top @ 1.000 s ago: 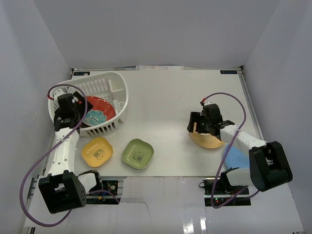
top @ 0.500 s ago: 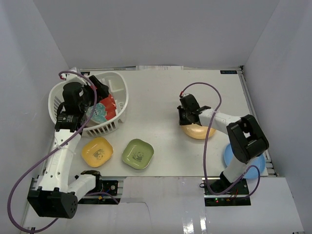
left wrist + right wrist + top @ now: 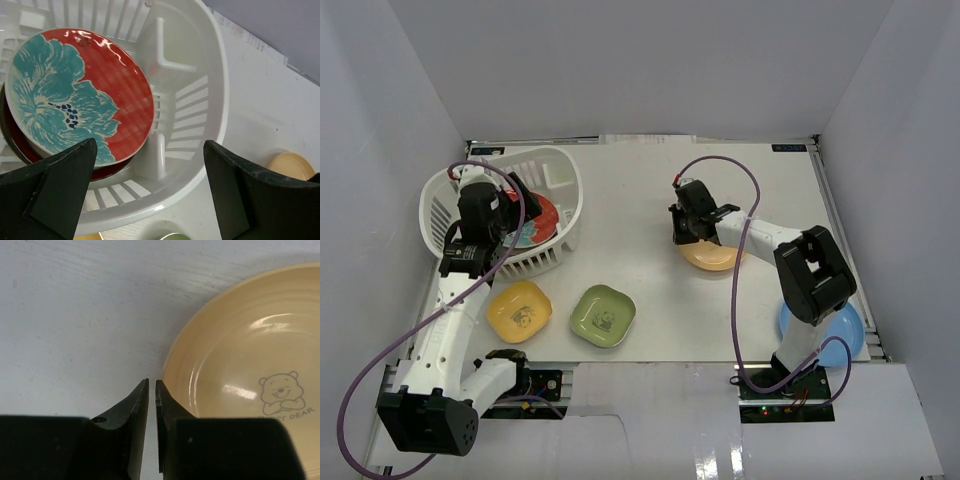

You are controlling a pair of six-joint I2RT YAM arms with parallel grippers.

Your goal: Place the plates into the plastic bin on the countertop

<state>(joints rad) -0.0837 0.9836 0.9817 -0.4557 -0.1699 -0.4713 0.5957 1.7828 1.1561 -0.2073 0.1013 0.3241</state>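
The white plastic bin (image 3: pixel 565 180) stands at the far left of the countertop (image 3: pixel 650 190). A teal-and-red plate (image 3: pixel 75 95) leans inside it on darker plates. My left gripper (image 3: pixel 150 145) hangs wide open over the bin, holding nothing. An orange-yellow plate (image 3: pixel 250 375) with a bear print lies mid-table (image 3: pixel 715 257). My right gripper (image 3: pixel 152 381) is at its left edge. Its jaws stand closed to a thin slit with only table showing between them. The right finger (image 3: pixel 165 400) overlaps the rim. On the countertop also lie a yellow plate (image 3: pixel 519 310), a green plate (image 3: pixel 602 315) and a light blue plate (image 3: pixel 820 325).
Metal rails (image 3: pixel 835 230) run along the countertop's edges, and white walls close in the back and both sides. The right arm's purple cable (image 3: pixel 745 200) loops above the orange-yellow plate. The light blue plate sits partly under the right arm near its base.
My right gripper went from open to nearly closed and moved left and away, and the orange-yellow plate slid with it. My left gripper swung out over the bin, still open.
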